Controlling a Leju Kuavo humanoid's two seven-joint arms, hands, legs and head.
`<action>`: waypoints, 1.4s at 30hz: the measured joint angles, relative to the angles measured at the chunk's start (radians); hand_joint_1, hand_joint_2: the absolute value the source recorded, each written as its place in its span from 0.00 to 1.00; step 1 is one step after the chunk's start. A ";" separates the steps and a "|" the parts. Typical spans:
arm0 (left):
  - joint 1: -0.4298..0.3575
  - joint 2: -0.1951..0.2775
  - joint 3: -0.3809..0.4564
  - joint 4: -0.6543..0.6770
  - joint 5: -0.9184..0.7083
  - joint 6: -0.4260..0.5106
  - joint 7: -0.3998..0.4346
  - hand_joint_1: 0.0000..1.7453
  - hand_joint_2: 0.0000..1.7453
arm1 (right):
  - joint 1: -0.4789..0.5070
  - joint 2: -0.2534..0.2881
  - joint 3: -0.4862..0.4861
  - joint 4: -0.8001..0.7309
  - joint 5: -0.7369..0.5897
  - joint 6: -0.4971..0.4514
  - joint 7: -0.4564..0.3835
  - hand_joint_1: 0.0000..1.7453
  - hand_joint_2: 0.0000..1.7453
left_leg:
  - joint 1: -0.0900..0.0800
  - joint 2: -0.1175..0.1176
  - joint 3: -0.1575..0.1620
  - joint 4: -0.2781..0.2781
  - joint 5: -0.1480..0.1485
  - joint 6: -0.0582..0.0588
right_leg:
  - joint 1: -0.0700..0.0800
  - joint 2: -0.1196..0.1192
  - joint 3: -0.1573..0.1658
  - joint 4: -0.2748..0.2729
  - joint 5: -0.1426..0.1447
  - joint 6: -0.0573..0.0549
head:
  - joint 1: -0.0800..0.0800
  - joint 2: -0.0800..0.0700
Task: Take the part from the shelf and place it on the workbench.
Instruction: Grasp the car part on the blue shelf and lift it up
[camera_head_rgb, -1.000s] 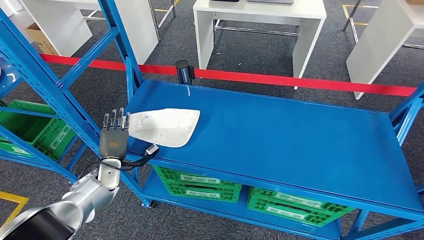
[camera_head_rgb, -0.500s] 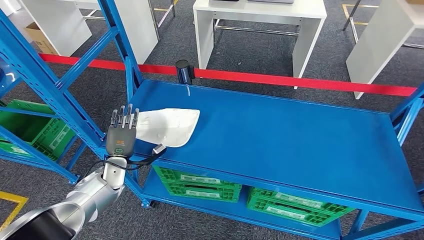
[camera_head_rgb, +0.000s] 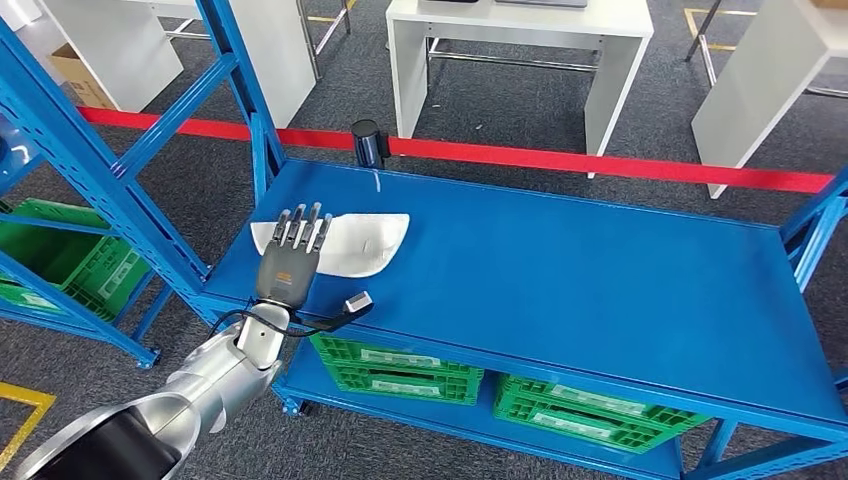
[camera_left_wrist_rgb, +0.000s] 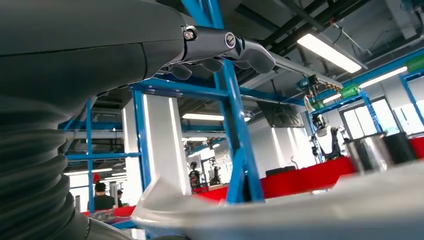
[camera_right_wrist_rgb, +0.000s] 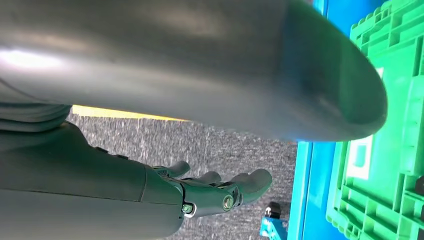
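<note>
The fingers (camera_head_rgb: 303, 226) of the left hand (camera_head_rgb: 288, 262) are stretched out straight and slightly apart, lying over the near left end of the white part (camera_head_rgb: 365, 243); from the head view it is hard to say whether they press on it or hover just above. Nothing is clasped in them. The part lies flat on the blue shelf (camera_head_rgb: 560, 270), close to its left front corner, with its narrow end toward the hand and its rounded end toward the middle of the shelf.

The left wrist view looks along the part's pale surface (camera_left_wrist_rgb: 280, 210) from very low, so the part is a blurred band across the frame and its outline cannot be made out; the fingers (camera_left_wrist_rgb: 240, 50) reach forward above it, extended and not curled round anything. That view also catches a blue upright post (camera_left_wrist_rgb: 235, 130) and a red barrier (camera_left_wrist_rgb: 310, 177) beyond.

The right wrist view shows the right hand (camera_right_wrist_rgb: 200, 192) hanging beside the robot, its fingers (camera_right_wrist_rgb: 245, 182) loosely extended with nothing in them, above grey carpet (camera_right_wrist_rgb: 220, 145); a green crate (camera_right_wrist_rgb: 385, 150) sits at the edge, partly cut off.

In the head view, more green crates (camera_head_rgb: 400, 365) rest under the shelf, and white counters (camera_head_rgb: 520, 40) stand behind a red tape line (camera_head_rgb: 600, 160).
</note>
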 joint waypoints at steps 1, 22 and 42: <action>-0.006 -0.006 0.000 0.006 0.000 0.000 -0.001 0.00 1.00 | 0.000 0.003 0.000 0.000 -0.001 0.000 -0.002 0.00 0.00 | 0.000 0.000 0.000 0.000 0.000 0.000 | 0.000 0.000 0.000 0.000 0.000 0.000 | 0.000 0.000; 0.015 -0.002 0.005 0.041 0.019 0.000 0.002 0.00 1.00 | 0.000 0.003 0.000 0.000 0.015 0.000 -0.021 0.00 0.00 | 0.000 0.000 0.000 0.000 0.000 0.000 | 0.000 0.000 0.000 0.000 0.000 0.000 | 0.000 0.000; 0.041 0.027 0.049 -0.023 0.001 0.000 0.021 0.31 1.00 | -0.006 -0.023 0.000 0.000 0.019 0.000 -0.039 0.00 0.00 | 0.000 0.000 0.000 0.000 0.000 0.000 | 0.000 0.000 0.000 -0.001 0.000 0.000 | 0.000 0.000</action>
